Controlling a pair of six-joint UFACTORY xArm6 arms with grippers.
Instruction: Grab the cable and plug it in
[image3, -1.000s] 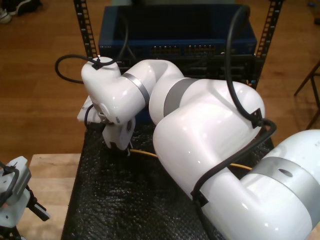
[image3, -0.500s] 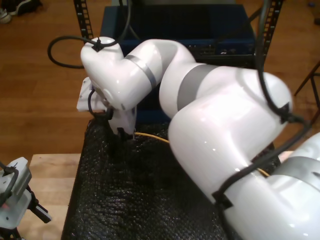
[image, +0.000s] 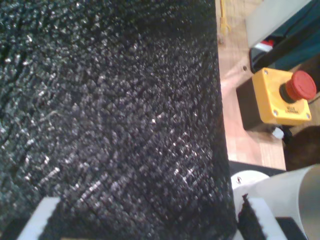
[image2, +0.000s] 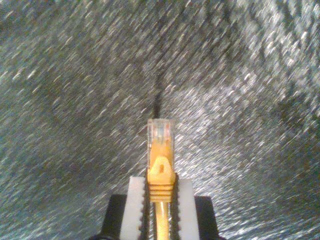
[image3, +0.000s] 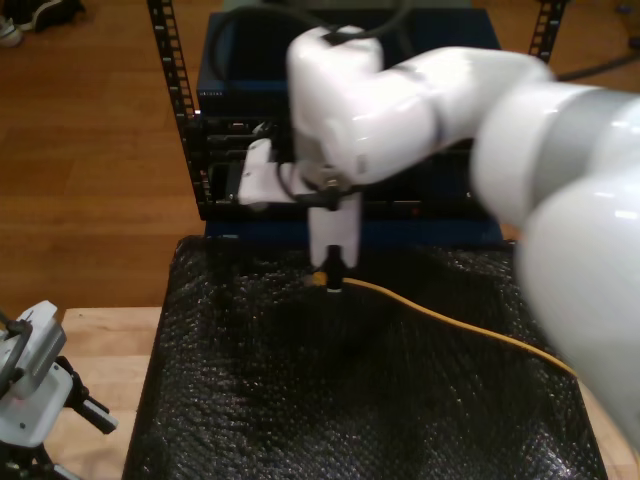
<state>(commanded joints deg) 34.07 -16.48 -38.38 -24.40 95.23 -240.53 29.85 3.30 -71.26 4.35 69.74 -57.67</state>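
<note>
Both fingers (image2: 135, 205) of my downward-pointing second gripper (image2: 160, 200) pinch the cable (image2: 160, 165); first's unclear.

Place: you're in a robotics lab or workshop | Evidence: blue network equipment in a metal rack (image3: 180, 110) behind the table (image3: 100, 340) | black padded mat (image3: 300, 400) over the wooden top | yellow emergency-stop box (image: 280, 97) with red button | white robot arm (image3: 430, 100) | wood floor (image3: 90, 150)

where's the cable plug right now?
The plug sticks out just past the tips of my second pincer, which is shut on the cable. In the exterior view it hangs over the black mat, in front of the rack.
</note>
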